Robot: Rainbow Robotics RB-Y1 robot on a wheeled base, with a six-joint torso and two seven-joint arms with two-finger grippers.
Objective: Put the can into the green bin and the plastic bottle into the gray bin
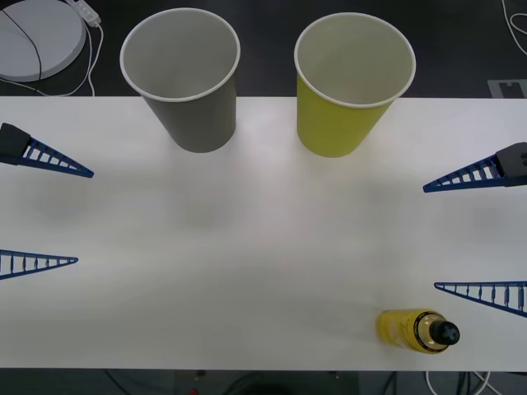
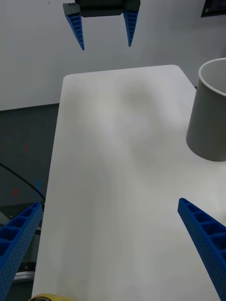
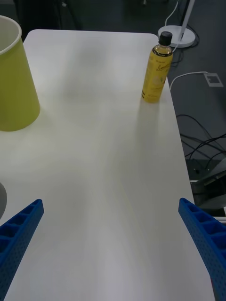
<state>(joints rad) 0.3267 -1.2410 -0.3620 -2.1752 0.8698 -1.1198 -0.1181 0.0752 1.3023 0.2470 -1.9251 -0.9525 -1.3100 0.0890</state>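
I see the plastic bottle (image 1: 417,331) standing upright at the near edge of the table (image 1: 263,247), well apart from the green bin (image 1: 350,86) at the far edge, with the gray bin (image 1: 185,78) beside that to its left. My right gripper (image 1: 478,239) hangs spread wide near the bottle; my left gripper (image 1: 41,216) is spread too, across the table

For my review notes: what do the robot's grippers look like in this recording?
Both grippers match. The left gripper and the right gripper each carry two long blue fingers that taper to a point, triangular in outline, with open ladder-like ribbing along their length. Each finger is mounted in a black base block at its wide end. No cables or markings are visible on them.
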